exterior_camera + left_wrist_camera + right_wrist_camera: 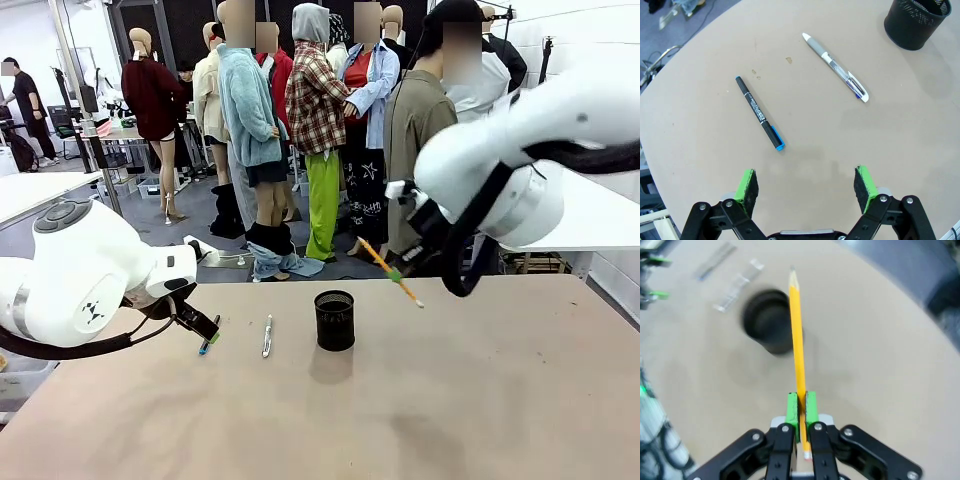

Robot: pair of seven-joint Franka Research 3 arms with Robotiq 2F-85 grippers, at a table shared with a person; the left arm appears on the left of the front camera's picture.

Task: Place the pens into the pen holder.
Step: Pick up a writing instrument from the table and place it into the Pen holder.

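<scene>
1. The pen holder (334, 320) stands upright on the counter (450, 400).
2. The right tool (801, 410) is pinched narrow on the orange-yellow pencil (797, 340), which is tilted in the air above and to the right of the holder.
3. 2 pens lie flat left of the holder. The silver-white pen (836, 67) is nearer and the dark pen (759, 112) with a blue end is farther.
4. The left tool (807, 185) hovers beyond the dark pen, jaws wide, holding nothing.

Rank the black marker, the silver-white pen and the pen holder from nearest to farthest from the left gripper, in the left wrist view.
1. black marker, just ahead of the left gripper, toward picture left.
2. silver-white pen, farther on, right of the marker.
3. pen holder, at the picture's top right corner.
</scene>
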